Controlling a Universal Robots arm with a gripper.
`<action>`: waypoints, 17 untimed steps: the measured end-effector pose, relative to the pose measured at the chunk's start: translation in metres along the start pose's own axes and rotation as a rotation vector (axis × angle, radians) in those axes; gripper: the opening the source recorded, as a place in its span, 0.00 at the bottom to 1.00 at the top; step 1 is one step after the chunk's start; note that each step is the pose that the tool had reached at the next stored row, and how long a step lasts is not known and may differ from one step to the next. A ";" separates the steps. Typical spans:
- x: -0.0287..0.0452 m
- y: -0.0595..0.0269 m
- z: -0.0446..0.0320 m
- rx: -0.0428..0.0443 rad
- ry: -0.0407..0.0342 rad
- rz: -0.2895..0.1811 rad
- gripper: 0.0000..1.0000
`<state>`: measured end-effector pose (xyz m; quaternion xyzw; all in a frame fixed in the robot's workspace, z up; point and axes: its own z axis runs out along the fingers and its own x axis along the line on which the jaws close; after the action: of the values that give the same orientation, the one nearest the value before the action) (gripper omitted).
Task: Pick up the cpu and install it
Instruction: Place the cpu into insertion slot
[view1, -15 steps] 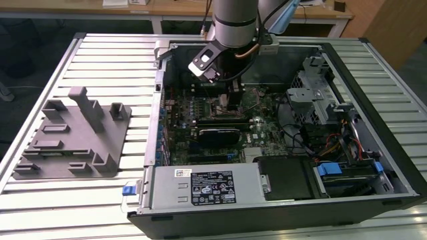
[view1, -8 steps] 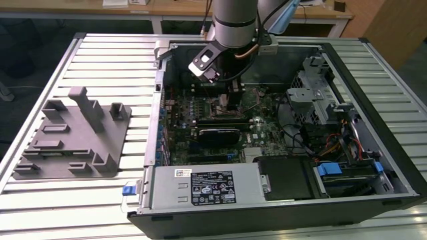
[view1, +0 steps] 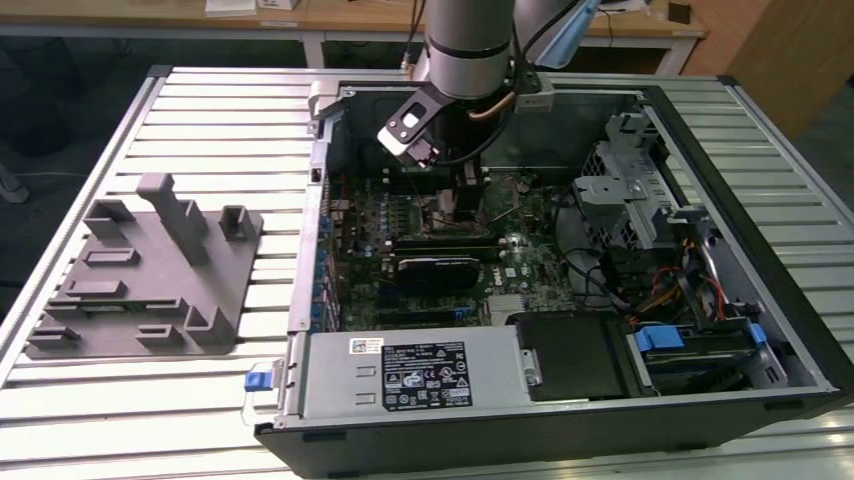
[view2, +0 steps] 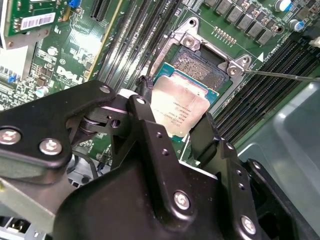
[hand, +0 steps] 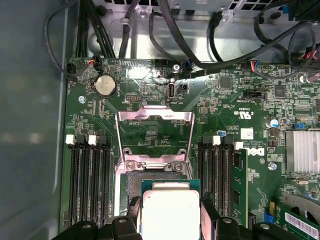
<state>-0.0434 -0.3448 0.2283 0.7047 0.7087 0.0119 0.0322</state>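
Note:
The cpu (view2: 181, 102), a flat square chip with a silver top and a green rim, is held tilted just over the open motherboard socket (view2: 200, 64). My gripper (view2: 175, 116) is shut on it, one black finger (view2: 145, 112) on each of two opposite edges. In the first wrist view the cpu (hand: 171, 212) sits between the fingers (hand: 212, 220), partly over the socket's pin field (hand: 134, 182), and the metal load plate (hand: 155, 131) stands flipped open beyond it. In the exterior view the gripper (view1: 461, 200) reaches down into the open computer case (view1: 694, 140).
Black memory slots (hand: 90, 180) flank the socket on both sides, with one module fitted (hand: 239, 175). Black cables (hand: 200, 45) run along the case wall. The power supply (view1: 414, 372) and drive cage (view1: 634, 185) crowd the case. A grey fixture (view1: 147, 270) lies at the exterior view's left.

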 end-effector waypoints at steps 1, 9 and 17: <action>0.0003 0.0000 0.0008 0.0000 0.0000 0.000 0.55; 0.0017 -0.0004 0.0061 0.0000 0.0000 0.000 0.55; 0.0033 -0.0006 0.0095 0.0000 0.0000 0.000 0.55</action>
<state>-0.0434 -0.3418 0.2187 0.7047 0.7087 0.0119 0.0322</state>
